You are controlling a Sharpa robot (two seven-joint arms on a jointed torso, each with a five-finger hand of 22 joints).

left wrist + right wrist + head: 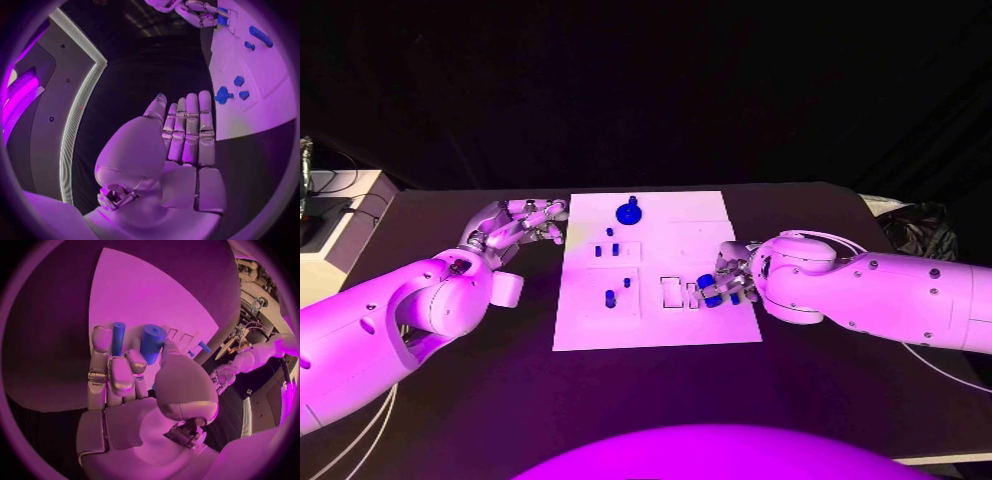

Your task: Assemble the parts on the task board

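The right robot hand [134, 385] grasped a blue part [152, 342] over the task board's [689, 235] right edge; the left robot hand [516, 225], released, hovered beside its left edge.

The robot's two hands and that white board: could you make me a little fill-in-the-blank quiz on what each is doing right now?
1. The right hand holds one ____ part.
2. The left hand, holding nothing, hovers beside the task board's ____ edge.
3. The task board lies on a ____ table.
4. The right hand is over the board's ____ edge.

Missing words: blue; left; black; right
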